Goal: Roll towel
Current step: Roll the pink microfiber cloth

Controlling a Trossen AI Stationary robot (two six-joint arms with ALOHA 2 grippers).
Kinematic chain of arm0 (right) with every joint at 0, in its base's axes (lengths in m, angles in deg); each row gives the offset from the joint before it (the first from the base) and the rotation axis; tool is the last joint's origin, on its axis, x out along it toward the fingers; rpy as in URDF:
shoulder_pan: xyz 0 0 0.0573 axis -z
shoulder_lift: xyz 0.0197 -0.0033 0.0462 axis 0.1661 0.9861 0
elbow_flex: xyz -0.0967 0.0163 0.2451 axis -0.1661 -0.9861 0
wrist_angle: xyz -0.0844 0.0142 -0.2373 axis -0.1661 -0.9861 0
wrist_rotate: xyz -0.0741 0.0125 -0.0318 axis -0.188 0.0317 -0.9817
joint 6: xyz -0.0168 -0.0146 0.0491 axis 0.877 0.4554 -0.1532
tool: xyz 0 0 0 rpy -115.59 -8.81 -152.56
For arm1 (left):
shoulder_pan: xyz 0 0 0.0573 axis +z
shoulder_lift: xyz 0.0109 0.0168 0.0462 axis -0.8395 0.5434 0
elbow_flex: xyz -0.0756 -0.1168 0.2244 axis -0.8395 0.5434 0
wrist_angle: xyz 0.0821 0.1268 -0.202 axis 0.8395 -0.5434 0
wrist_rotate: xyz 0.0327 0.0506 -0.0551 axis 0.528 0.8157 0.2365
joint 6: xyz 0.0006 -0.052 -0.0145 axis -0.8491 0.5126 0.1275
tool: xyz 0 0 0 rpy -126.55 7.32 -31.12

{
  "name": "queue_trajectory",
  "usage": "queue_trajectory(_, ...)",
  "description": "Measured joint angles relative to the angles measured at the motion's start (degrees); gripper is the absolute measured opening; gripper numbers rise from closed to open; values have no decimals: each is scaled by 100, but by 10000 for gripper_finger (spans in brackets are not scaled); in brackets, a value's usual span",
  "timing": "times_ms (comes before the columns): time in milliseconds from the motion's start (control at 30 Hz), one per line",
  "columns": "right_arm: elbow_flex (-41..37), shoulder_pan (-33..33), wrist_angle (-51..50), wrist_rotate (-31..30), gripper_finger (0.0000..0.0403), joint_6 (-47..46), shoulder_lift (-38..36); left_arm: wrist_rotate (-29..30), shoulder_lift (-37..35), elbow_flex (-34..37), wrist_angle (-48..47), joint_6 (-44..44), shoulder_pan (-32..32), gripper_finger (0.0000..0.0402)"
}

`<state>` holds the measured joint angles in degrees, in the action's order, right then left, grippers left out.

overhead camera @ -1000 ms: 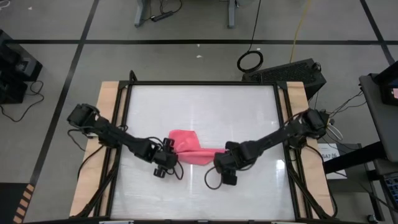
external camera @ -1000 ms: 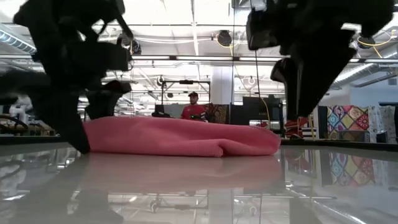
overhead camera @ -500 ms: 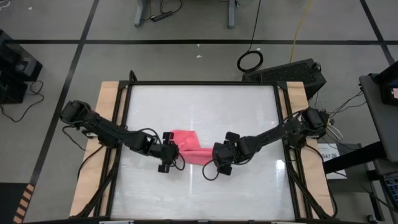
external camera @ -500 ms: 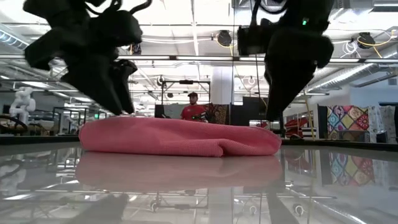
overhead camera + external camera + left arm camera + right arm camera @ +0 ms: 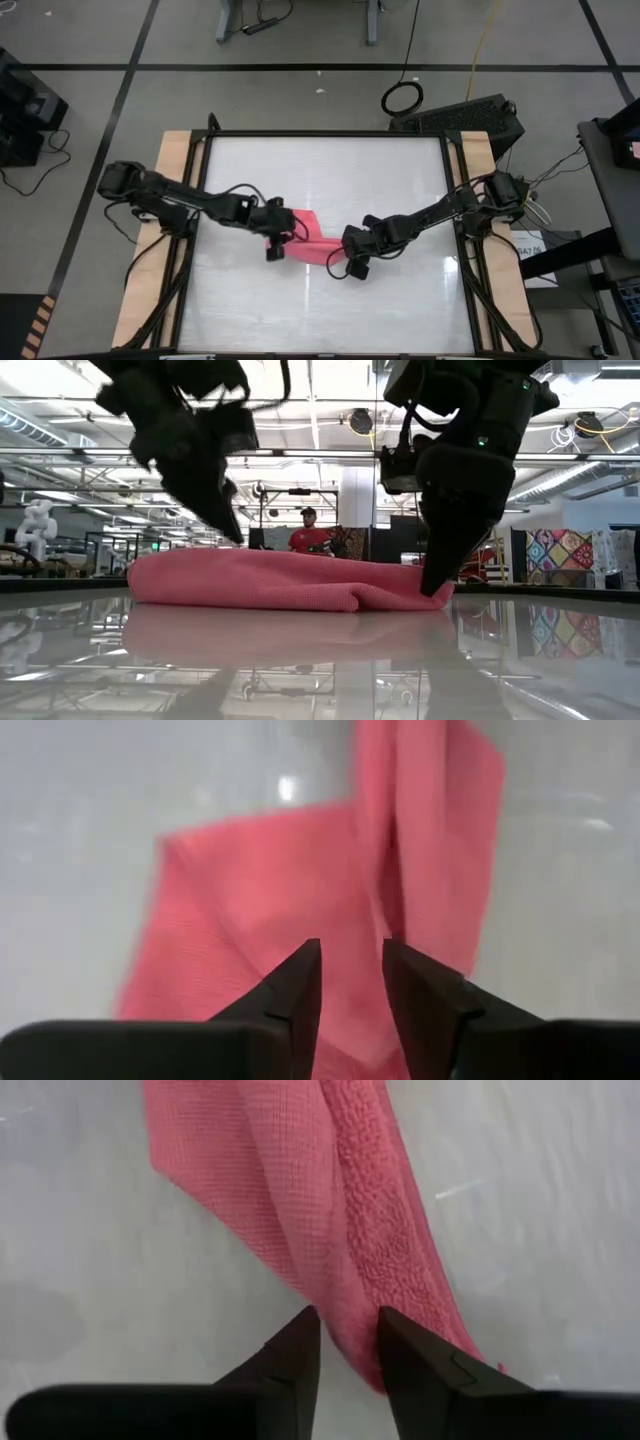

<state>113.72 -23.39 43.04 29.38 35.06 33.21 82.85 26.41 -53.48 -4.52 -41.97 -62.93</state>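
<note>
The pink-red towel (image 5: 310,240) lies folded and flat on the white table, near its middle; it also shows in the low view (image 5: 290,580). My left gripper (image 5: 282,238) hangs just above the towel's left part (image 5: 250,900), fingers pointing down with a narrow gap (image 5: 352,955). In the low view its tips (image 5: 233,538) are a little clear of the cloth. My right gripper (image 5: 340,252) is down at the towel's right end (image 5: 432,588), fingers narrowly apart (image 5: 348,1325). My right gripper stands astride the thick fold at the towel's right end (image 5: 350,1295), one finger on each side, with the cloth running into the gap. The fingers come from above, slanting from the table's right. The towel lies flat on the table, not lifted. Whether the pads press the fold, I cannot tell.
The white tabletop (image 5: 330,170) has a black frame and wooden side boards (image 5: 175,160). Bare table lies on the far and near sides of the towel. In the low view a person (image 5: 311,536) stands far behind the table.
My left gripper has risen and moved toward the table's right, from beside the towel's left end to above the towel. My right gripper has moved left and come down onto the towel's right end. The towel has kept its place and shape.
</note>
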Motion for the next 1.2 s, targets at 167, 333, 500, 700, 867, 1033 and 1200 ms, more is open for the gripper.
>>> queue_trajectory(167,0,26,30,-2,85,45,0,-620,539,-14,305,-91,186,109)
queue_trajectory(333,0,26,85,-3,84,38,0,-609,849,-145,460,-132,234,109)
queue_trajectory(500,2,22,109,-2,84,43,0,-462,1023,-268,459,-133,362,108)
queue_trajectory(700,2,23,104,-2,77,109,0,-731,1030,-286,437,-174,583,72)
queue_trajectory(867,2,24,105,18,41,108,0,-1326,1088,-286,402,-464,701,8)
queue_trajectory(1033,2,22,103,113,14,70,0,-1377,1281,-284,288,-577,663,39)
queue_trajectory(1200,2,24,103,87,12,-110,0,-1290,1320,-284,386,-551,608,128)
